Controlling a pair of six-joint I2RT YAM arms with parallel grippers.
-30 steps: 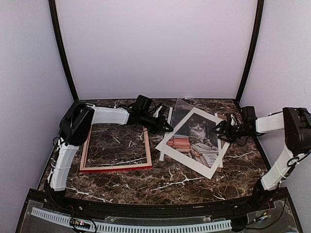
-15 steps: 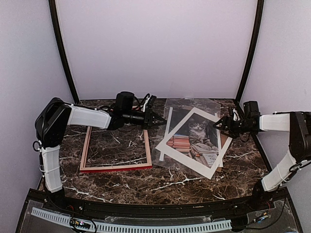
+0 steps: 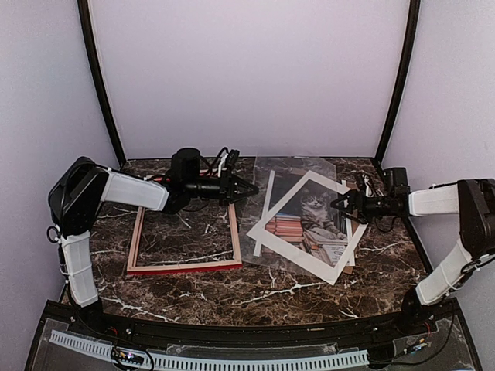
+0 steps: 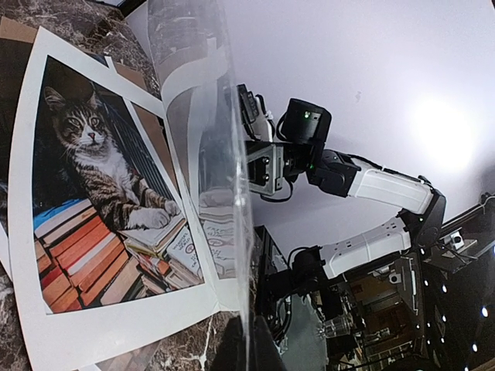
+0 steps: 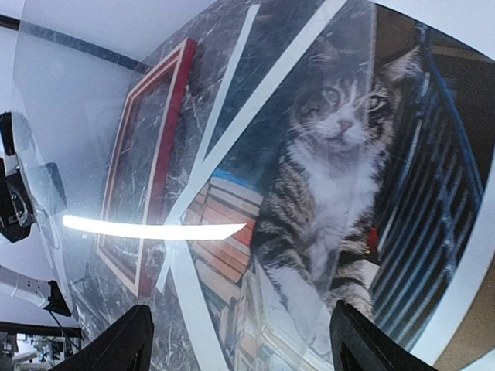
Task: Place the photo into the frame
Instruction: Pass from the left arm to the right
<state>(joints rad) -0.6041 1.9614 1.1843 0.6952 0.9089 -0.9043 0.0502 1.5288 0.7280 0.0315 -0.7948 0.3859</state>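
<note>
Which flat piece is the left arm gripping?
The clear sheet, its edge pinched in the left gripper; the white mat and red frame lie on the table.

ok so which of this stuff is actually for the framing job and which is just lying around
For the job: frame, lying flat; cat photo; clear sheet, pinched in the left hand.
Lying about: white mat around the photo; brown board under it.

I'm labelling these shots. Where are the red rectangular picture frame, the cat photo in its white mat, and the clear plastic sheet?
red rectangular picture frame [image 3: 186,267], top view, near rail.
cat photo [image 3: 313,205], top view, cat's face.
clear plastic sheet [image 3: 298,168], top view, far part.
</note>
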